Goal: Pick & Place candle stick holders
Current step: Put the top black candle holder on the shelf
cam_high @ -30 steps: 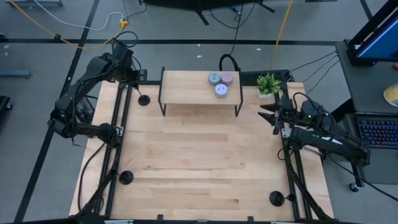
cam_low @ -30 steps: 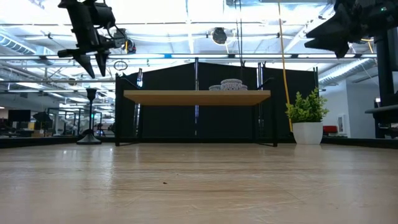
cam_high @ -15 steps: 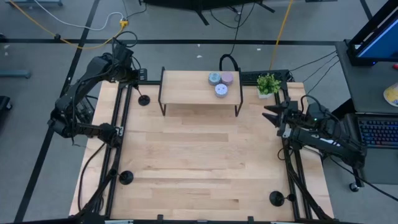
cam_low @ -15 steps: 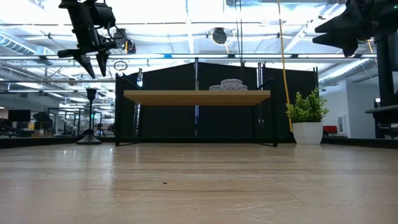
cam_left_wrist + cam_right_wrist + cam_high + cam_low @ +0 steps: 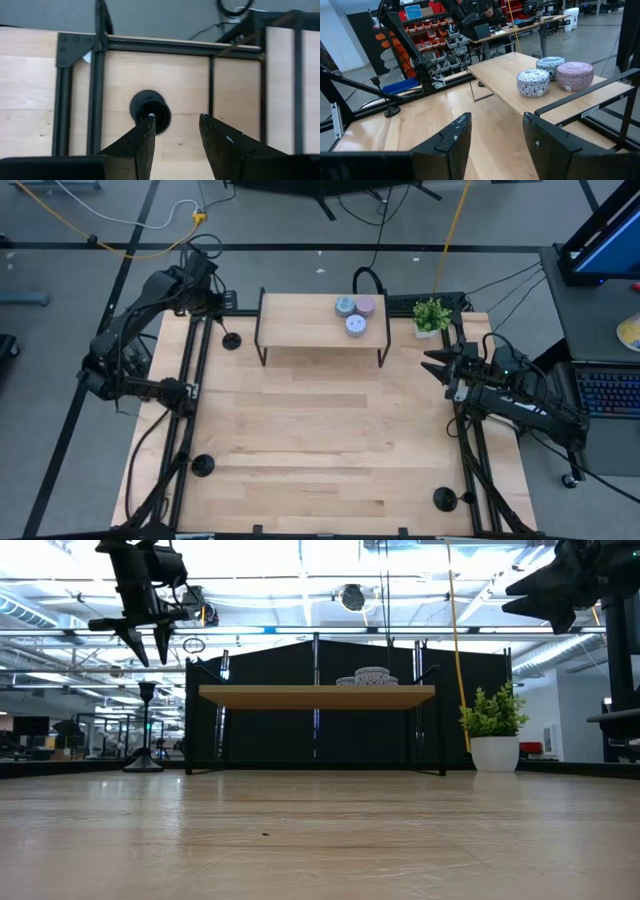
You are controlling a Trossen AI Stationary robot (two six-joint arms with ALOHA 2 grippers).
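Directly beneath the left gripper (image 5: 175,131) stands one candle stick holder (image 5: 150,111), upright, its stem running straight up toward the wrist camera so that only the round black base and the small cup top show. The gripper hangs well above it, fingers parted with a clear gap and nothing between them. In the low view the same holder (image 5: 146,730) stands below the raised left gripper (image 5: 147,645), stem vertical, just beside the dark frame rail (image 5: 95,95) that runs along the table edge; that rail lies close to the base on the outer side.

Two more holders sit well away from either gripper, at the near corners: the second holder (image 5: 203,466) on the left side, and the third holder (image 5: 444,500) on the right; from straight above they appear upright too, though that is hard to confirm.

The right gripper (image 5: 492,134) waits above the table's right edge, fingers apart and empty, facing the low wooden shelf (image 5: 530,100), which carries three round pucks (image 5: 532,82). A potted plant (image 5: 431,316) stands just behind that gripper's tips.
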